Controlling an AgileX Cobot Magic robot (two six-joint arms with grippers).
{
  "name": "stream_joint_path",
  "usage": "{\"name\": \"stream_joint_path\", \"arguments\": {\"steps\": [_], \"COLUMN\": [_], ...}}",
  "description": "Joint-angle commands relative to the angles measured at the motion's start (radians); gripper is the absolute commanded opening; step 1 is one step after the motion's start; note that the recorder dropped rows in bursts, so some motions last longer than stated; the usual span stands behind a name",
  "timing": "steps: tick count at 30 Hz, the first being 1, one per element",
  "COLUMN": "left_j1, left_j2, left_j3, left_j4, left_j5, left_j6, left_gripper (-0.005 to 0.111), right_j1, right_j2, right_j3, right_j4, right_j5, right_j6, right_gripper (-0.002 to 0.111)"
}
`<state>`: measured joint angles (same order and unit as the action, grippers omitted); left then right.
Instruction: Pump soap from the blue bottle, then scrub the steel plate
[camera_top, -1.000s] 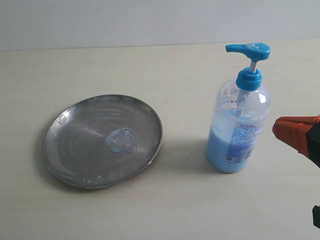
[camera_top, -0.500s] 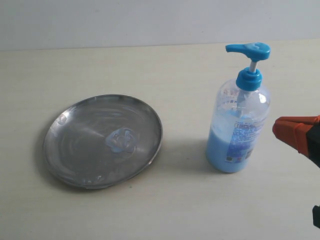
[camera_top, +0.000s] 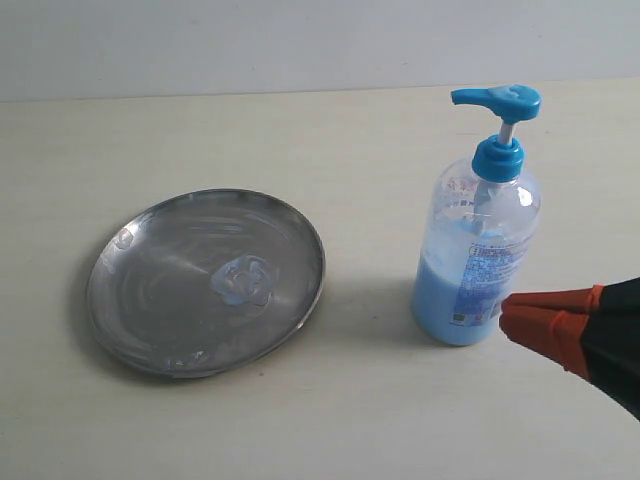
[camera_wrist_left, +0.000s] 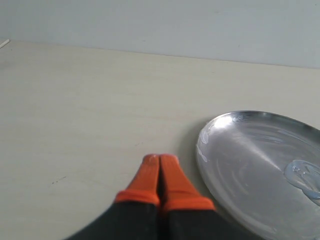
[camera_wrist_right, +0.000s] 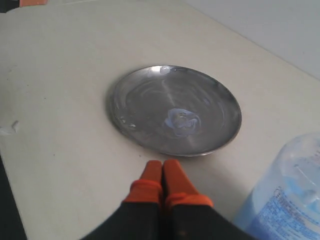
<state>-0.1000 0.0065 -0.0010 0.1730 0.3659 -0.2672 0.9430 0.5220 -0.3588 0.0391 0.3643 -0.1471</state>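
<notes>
The steel plate (camera_top: 205, 282) lies flat on the left of the table, with a pale-blue blob of soap (camera_top: 241, 280) near its middle. The blue bottle (camera_top: 478, 250) stands upright to its right, pump head pointing left, light blue liquid filling its lower half. My right gripper (camera_top: 507, 315) is shut and empty, its orange tips high above the table on the bottle's near right side. The right wrist view shows the plate (camera_wrist_right: 175, 108), soap (camera_wrist_right: 182, 121), bottle wall (camera_wrist_right: 285, 197) and gripper (camera_wrist_right: 162, 165). My left gripper (camera_wrist_left: 160, 159) is shut, empty, in the air short of the plate.
The pale tabletop (camera_top: 330, 420) runs under everything to a light wall at the back. A small whitish scrap (camera_wrist_right: 9, 128) lies on the table in the right wrist view, and the table's dark edge (camera_wrist_right: 7, 210) shows near it.
My right gripper has moved left and down in the exterior view, ending well above the table. Plate, soap and bottle have stayed put.
</notes>
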Motion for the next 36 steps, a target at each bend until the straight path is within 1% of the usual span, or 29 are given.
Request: {"name": "stream_joint_path", "arguments": {"steps": [1, 5, 8, 13, 22, 30, 36], "left_j1": [0.001, 0.001, 0.001, 0.001, 0.001, 0.001, 0.001], "left_j2": [-0.006, -0.006, -0.006, -0.006, -0.006, -0.006, -0.006], "left_j3": [0.001, 0.001, 0.001, 0.001, 0.001, 0.001, 0.001], "left_j4": [-0.008, -0.008, -0.008, -0.008, -0.008, -0.008, -0.008], "left_j5": [-0.009, -0.009, -0.009, -0.009, -0.009, -0.009, -0.009], "left_j6": [0.002, 0.002, 0.002, 0.002, 0.002, 0.002, 0.002], "left_gripper": [0.0, 0.0, 0.0, 0.0, 0.0, 0.0, 0.0], "right_j1": [-0.002, -0.002, -0.043, -0.179, -0.415, -0.59, -0.713], "right_j2": [-0.001, -0.024, -0.041, -0.074, -0.147, -0.224, -0.316], "right_j3": [0.002, 0.002, 0.002, 0.002, 0.002, 0.002, 0.002], "right_j4": [0.033, 0.033, 0.033, 0.033, 0.033, 0.031, 0.013], "right_j5": [-0.03, -0.03, -0.03, -0.017, -0.017, -0.014, 0.023], "right_j6": [0.008, 0.017, 0.017, 0.069, 0.069, 0.062, 0.061], "right_gripper": [0.0, 0.0, 0.0, 0.0, 0.0, 0.0, 0.0]}}
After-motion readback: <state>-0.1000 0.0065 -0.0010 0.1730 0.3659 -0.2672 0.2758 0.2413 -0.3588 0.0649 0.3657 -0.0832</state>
